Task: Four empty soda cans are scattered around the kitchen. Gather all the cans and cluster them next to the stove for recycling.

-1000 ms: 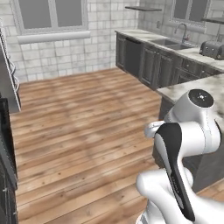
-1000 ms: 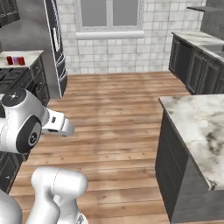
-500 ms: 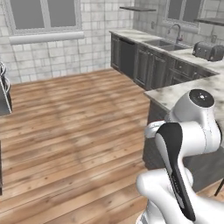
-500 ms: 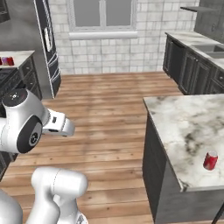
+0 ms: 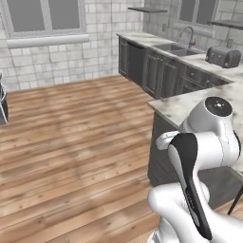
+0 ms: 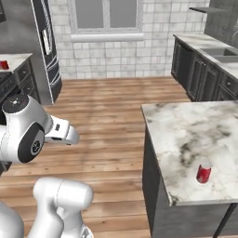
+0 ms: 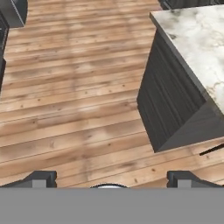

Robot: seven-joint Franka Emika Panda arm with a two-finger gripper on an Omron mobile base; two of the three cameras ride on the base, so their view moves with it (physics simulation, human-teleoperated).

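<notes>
Hand view puts your gripper (image 7: 109, 178) above the wood plank floor (image 7: 74, 100), jaws spread wide and holding nothing. Right base view gives you a red soda can (image 6: 203, 173) upright near the island counter's (image 6: 186, 135) near edge. Farther off, the sink (image 5: 176, 47) sits in the back counter, toaster (image 5: 223, 57) beside it.

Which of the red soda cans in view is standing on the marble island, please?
It is the red soda can near the island's front edge, upright on the marble. The other red can sits far off on the counter at the left, beside the fridge.
</notes>
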